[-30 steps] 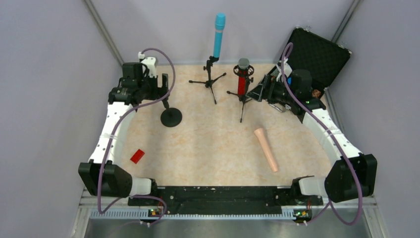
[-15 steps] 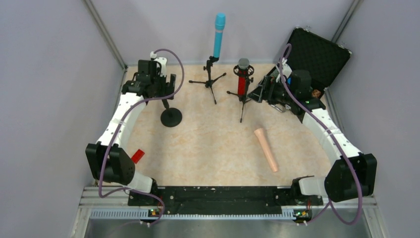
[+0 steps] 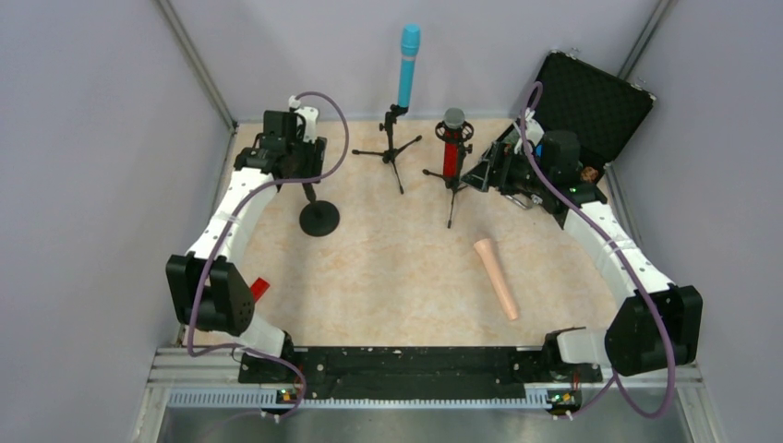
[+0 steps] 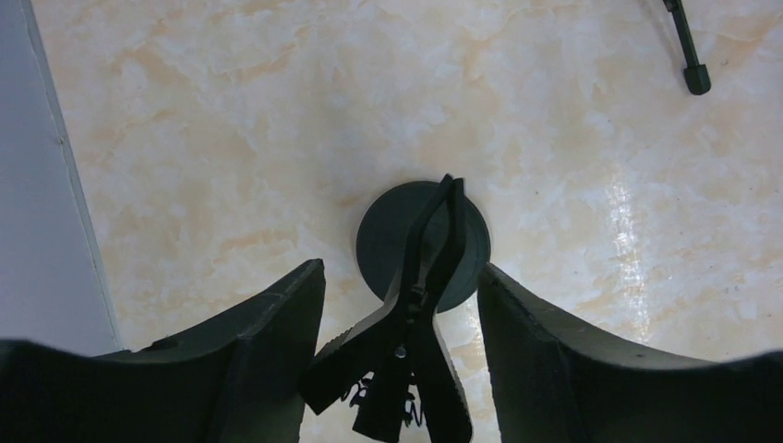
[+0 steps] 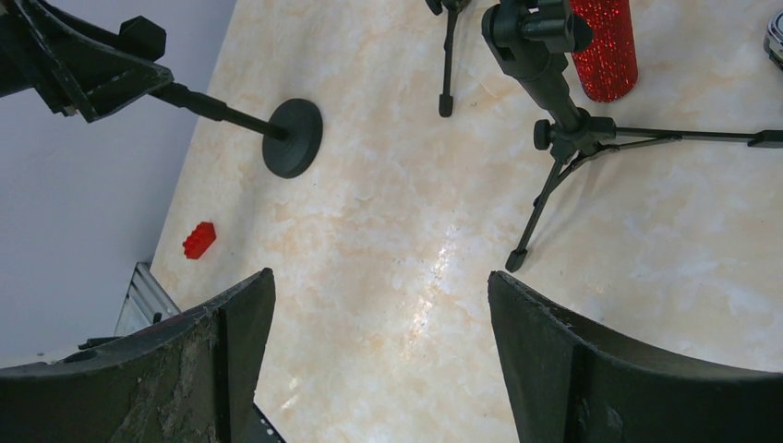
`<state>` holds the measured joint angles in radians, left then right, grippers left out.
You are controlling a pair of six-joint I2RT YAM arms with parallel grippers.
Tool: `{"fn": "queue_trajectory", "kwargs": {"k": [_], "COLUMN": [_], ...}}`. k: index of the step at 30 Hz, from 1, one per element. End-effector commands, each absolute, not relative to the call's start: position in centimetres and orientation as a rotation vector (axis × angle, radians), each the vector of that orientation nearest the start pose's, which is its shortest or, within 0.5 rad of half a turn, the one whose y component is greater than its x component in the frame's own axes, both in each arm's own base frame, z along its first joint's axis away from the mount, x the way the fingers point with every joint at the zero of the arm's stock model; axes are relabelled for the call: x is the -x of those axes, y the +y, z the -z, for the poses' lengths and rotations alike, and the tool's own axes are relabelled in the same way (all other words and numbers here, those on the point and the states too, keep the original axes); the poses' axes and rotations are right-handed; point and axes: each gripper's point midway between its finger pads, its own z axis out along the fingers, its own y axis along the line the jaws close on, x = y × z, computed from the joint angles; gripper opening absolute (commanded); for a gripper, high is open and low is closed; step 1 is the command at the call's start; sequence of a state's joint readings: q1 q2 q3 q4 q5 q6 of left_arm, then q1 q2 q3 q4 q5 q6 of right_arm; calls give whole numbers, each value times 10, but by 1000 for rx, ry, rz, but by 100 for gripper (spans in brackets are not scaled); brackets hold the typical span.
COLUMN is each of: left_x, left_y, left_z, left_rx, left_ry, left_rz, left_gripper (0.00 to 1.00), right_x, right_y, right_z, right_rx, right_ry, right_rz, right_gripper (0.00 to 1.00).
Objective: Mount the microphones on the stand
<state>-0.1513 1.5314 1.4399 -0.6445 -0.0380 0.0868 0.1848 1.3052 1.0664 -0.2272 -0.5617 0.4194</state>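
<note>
nearest: pale peach mic [image 3: 496, 278] lies flat on the table [image 3: 397, 286], rt of centre, held by nobody, well apart from both arms. further back, the l arm has swung in from the left wall to the empty round-base stand [image 3: 319, 219]. left gripper [image 4: 399, 269] now straddles its spring clip [image 4: 420, 314], jaws apart, can't tell if the pads touch it. prob readying that clip for the peach one. right gripper [image 5: 380, 277] is spread and empty beside the red mic [image 3: 451, 152], which sits on its tripod. teal mic [image 3: 407, 65] is mounted at the back.
</note>
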Motion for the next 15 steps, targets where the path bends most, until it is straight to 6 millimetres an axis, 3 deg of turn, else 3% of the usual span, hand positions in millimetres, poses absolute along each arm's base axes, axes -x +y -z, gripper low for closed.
{"fn": "queue_trajectory", "kwargs": {"k": [1, 10, 15], "left_x": [-422, -414, -409], "left_y": [-61, -71, -80], "left_z": [-219, -225, -239], "left_rx": [-304, -368, -401], "left_ry": [2276, 2267, 2227], "left_rz": [13, 74, 111], "left_gripper": [60, 15, 7], "right_x": [-357, -356, -354], "right_y": [171, 171, 170], "right_z": [-247, -250, -250], "right_rx": [139, 138, 138], "right_ry": [2055, 2049, 2048], "right_rz": [-921, -921, -917], "right_gripper": [83, 83, 83]}}
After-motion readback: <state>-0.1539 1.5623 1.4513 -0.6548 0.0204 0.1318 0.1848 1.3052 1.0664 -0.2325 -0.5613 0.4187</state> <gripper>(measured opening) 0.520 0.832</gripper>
